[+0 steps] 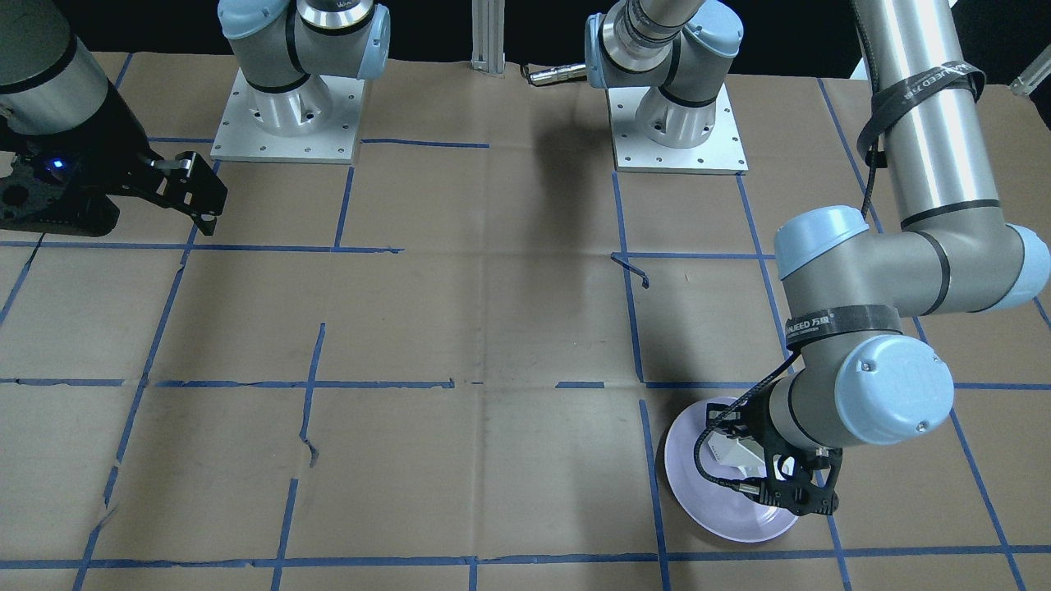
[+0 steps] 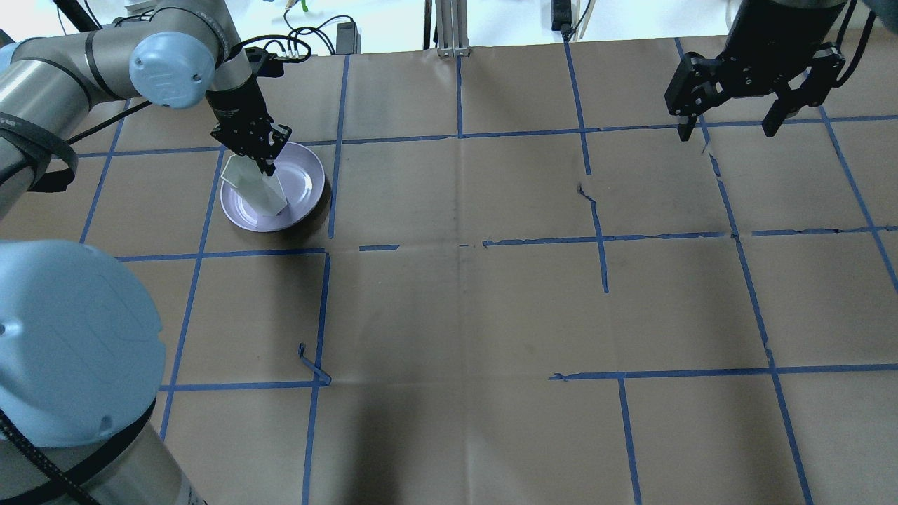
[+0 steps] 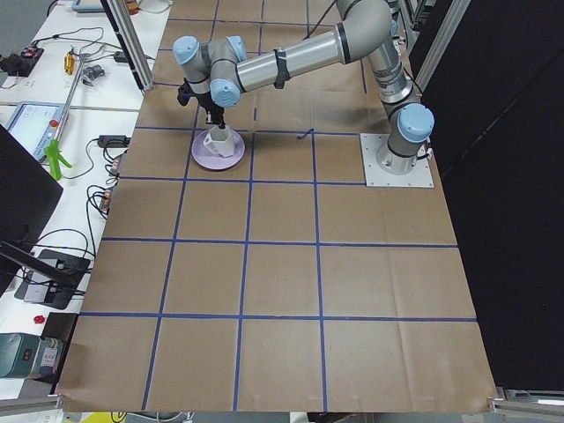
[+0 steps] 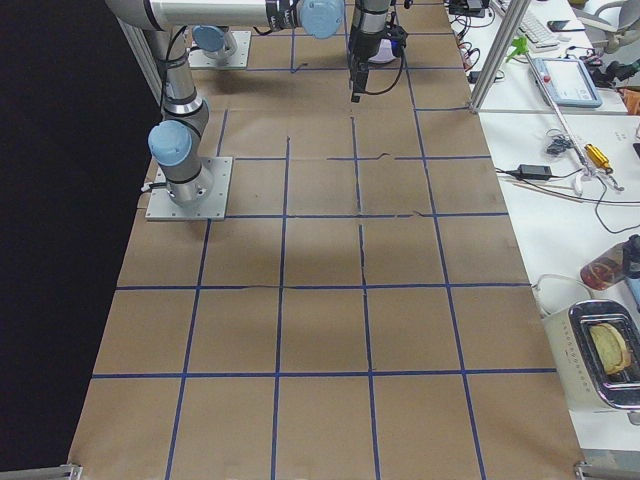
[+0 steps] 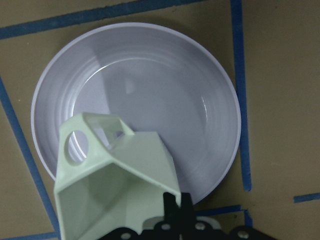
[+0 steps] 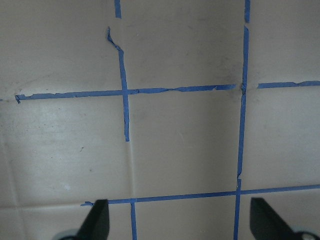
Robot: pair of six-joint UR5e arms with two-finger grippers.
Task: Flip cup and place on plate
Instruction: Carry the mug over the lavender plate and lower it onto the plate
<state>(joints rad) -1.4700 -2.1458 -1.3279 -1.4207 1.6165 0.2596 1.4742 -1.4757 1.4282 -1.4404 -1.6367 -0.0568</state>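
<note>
The white faceted cup (image 5: 120, 185) is mouth-up toward the left wrist camera, handle at its upper left. My left gripper (image 5: 175, 207) is shut on the cup's rim wall. It holds the cup tilted over the near-left part of the pale lavender plate (image 5: 165, 95). In the overhead view the cup (image 2: 254, 188) leans over the plate (image 2: 302, 182) under the left gripper (image 2: 265, 165). I cannot tell whether the cup touches the plate. The cup (image 1: 727, 451) is partly hidden by the wrist in the front view. My right gripper (image 2: 729, 123) is open and empty, far away.
The table is brown paper with a grid of blue tape (image 2: 459, 242). The arm bases (image 1: 287, 115) stand on metal plates at the robot side. A metal post (image 2: 449, 28) stands at the far edge. Benches with cables and tools run along the table side opposite the arm bases.
</note>
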